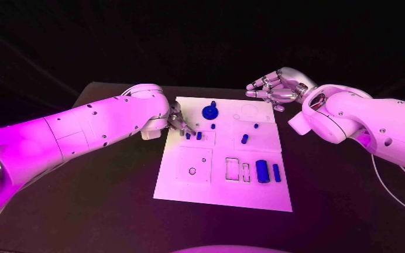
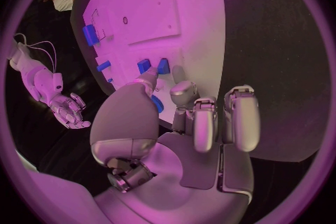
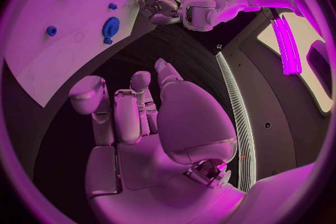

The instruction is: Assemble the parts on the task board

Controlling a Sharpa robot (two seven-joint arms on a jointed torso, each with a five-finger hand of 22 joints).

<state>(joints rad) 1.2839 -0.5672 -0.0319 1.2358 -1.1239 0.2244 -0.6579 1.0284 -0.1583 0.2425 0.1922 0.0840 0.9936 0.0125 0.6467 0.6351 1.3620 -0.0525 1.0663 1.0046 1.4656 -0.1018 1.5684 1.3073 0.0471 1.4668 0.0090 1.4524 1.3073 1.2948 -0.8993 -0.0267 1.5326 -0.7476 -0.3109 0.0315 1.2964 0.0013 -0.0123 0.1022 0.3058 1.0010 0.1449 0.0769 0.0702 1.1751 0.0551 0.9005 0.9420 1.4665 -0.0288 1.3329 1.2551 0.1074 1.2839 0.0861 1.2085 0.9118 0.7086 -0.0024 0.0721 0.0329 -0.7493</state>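
Left hand (image 1: 179, 122), silver, many-fingered: sits at the left edge of the white rectangular task board (image 1: 190, 190), left of frame centre in the head view. Fingertips point down onto the board beside two small blue upright pegs (image 1: 193, 136). The left wrist view shows the fingers (image 2: 198, 123) curled inward and close together, thumb reaching toward the pegs (image 2: 153, 65); whether it actually pinches one I cannot tell. The white left arm (image 1: 80, 133) enters from the left edge and angles up toward the board.

Right hand (image 1: 274, 89), same silver build: hovers off the board's upper right corner, over the black counter (image 1: 337, 206), palm facing the board. Fingers spread and lightly bent, nothing in them; the right wrist view confirms an empty palm (image 3: 175, 117). The white right arm (image 1: 354, 121) comes in from the right edge.

Board: centre of frame, roughly square, lying flat on the counter. Parts on it:
- blue round gear with a stub (image 1: 210, 111), upper middle
- small blue peg (image 1: 244, 139), right of centre
- blue chunky cylinder (image 1: 263, 171) lying lower right, slim blue bar (image 1: 277, 173) just beside it on its right
- two empty rectangular outline slots (image 1: 236, 170) left of the cylinder
- small round hole (image 1: 192, 171), lower left panel
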